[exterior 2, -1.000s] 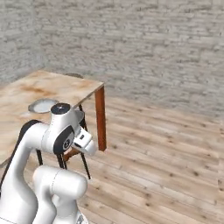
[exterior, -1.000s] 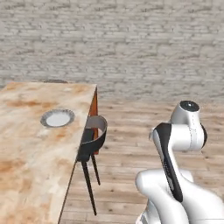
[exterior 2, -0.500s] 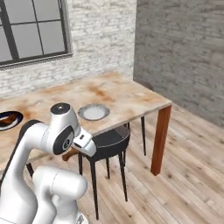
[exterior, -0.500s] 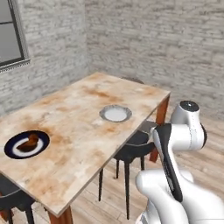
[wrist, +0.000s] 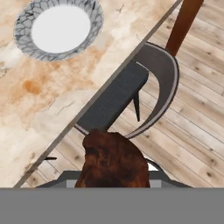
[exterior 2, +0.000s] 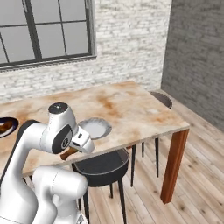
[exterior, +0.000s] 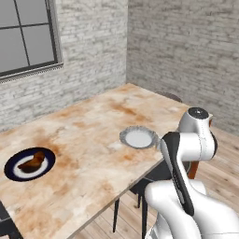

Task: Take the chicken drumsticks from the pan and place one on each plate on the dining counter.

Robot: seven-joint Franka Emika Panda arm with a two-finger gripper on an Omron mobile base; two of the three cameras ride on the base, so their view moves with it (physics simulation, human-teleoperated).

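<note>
My gripper [exterior 2: 73, 149] hangs just off the near edge of the dining counter [exterior: 93, 126], shut on a reddish-brown chicken drumstick [wrist: 113, 161] that covers its fingertips in the hand view. The light grey plate [exterior: 138, 138] lies bare on the counter, a short way ahead of the hand; the hand view has this plate [wrist: 59, 28] at its upper left. At the counter's left end, the blue-rimmed plate [exterior: 29, 164] carries the other drumstick [exterior: 32, 161]. The pan is out of view.
A dark round chair [exterior 2: 102, 164] stands tucked under the counter's edge, right below the gripper, with a second chair [exterior 2: 162, 99] at the far end. A wooden counter leg [exterior 2: 173, 167] stands to the right. Brick walls and a window [exterior 2: 43, 30] lie behind.
The whole picture has swung as the base turned and drove along the counter; the blue-rimmed plate has come into view. The drumstick stays in the shut gripper.
</note>
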